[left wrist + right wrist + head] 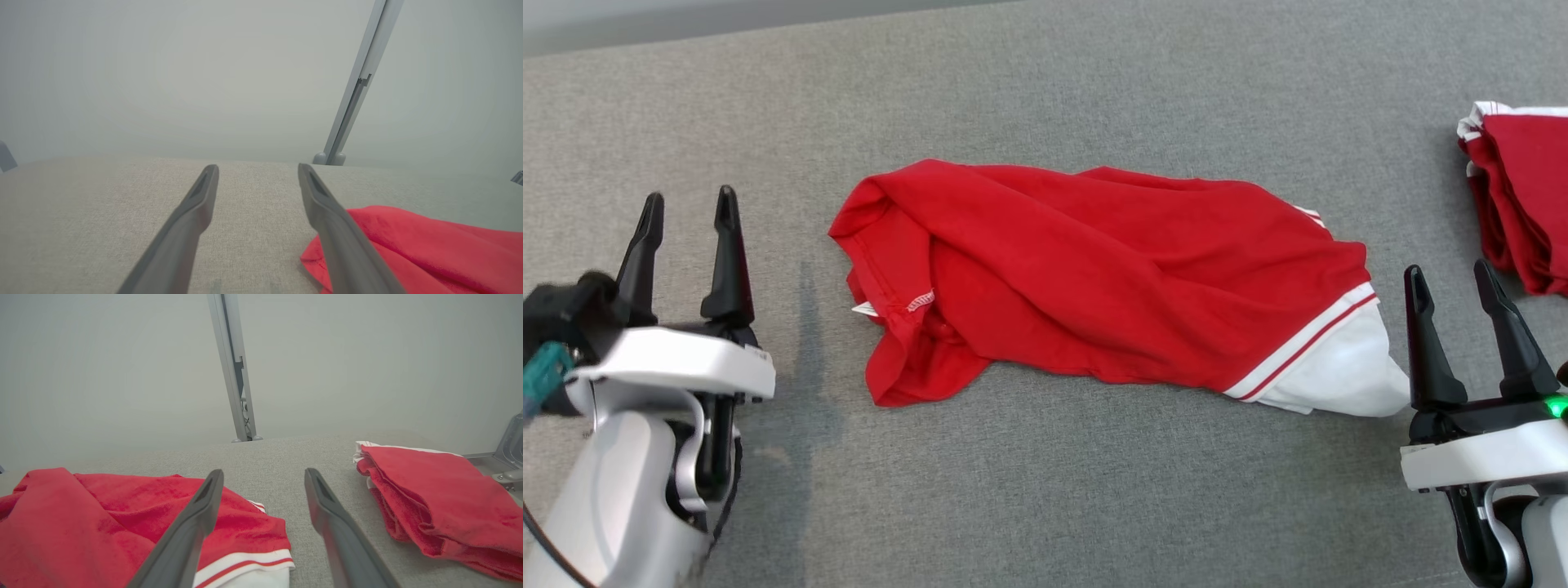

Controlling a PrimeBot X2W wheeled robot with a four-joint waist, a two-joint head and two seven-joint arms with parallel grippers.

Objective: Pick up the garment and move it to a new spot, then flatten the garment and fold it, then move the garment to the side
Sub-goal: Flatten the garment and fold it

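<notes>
The red garment (1094, 286) lies crumpled in the middle of the grey bench (1045, 506), with its white hem (1339, 367) toward the right. The left gripper (690, 204) sits beside its left end and the right gripper (1450, 273) beside the hem. Both have their fingers (727, 253) spread apart and hold nothing. At the far right lies a folded red pile (1523, 196), maybe more shirts.

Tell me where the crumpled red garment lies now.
In the head view the crumpled red garment lies centrally on the grey fabric surface, between the left pincer and the right pincer, left of a folded red pile.
</notes>
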